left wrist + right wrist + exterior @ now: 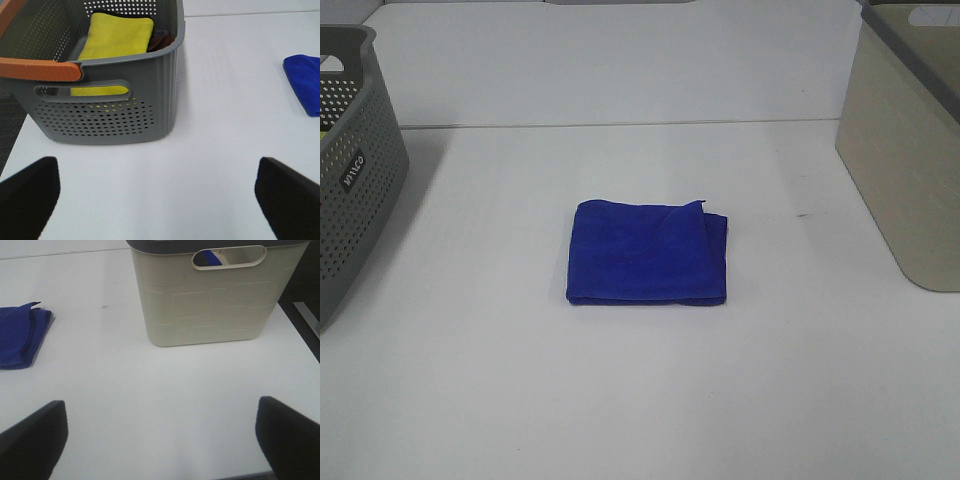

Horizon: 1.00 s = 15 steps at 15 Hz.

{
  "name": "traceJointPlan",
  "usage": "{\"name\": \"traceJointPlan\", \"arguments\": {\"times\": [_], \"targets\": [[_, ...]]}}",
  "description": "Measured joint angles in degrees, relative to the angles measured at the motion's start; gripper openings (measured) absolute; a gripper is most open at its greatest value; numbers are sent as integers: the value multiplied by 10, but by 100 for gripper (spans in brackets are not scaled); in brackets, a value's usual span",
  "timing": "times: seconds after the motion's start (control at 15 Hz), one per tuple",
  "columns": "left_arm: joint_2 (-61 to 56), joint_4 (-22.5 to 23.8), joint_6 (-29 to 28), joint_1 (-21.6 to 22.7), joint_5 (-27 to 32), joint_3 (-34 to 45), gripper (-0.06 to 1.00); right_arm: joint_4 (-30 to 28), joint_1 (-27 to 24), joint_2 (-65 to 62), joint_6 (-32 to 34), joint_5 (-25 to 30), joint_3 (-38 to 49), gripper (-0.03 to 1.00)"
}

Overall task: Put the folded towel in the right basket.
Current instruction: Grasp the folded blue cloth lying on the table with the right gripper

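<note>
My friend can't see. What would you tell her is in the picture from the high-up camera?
A folded blue towel lies flat in the middle of a white table. A grey basket with holes stands at the left edge and a beige basket at the right edge, both apart from the towel.

I'm seeing the blue towel lying folded flat mid-table, one corner curling up at its far edge. The beige, dark-rimmed right basket is standing upright, well apart from it.
</note>
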Motion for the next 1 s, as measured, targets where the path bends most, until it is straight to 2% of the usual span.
{"name": "traceJointPlan", "arguments": {"times": [0.87, 1.0], "targets": [[0, 0, 0, 0, 0, 0, 99, -1, 0, 0, -1, 0, 0, 97], [0, 0, 0, 0, 0, 0, 99, -11, 0, 0, -18, 0, -2, 97]]}}
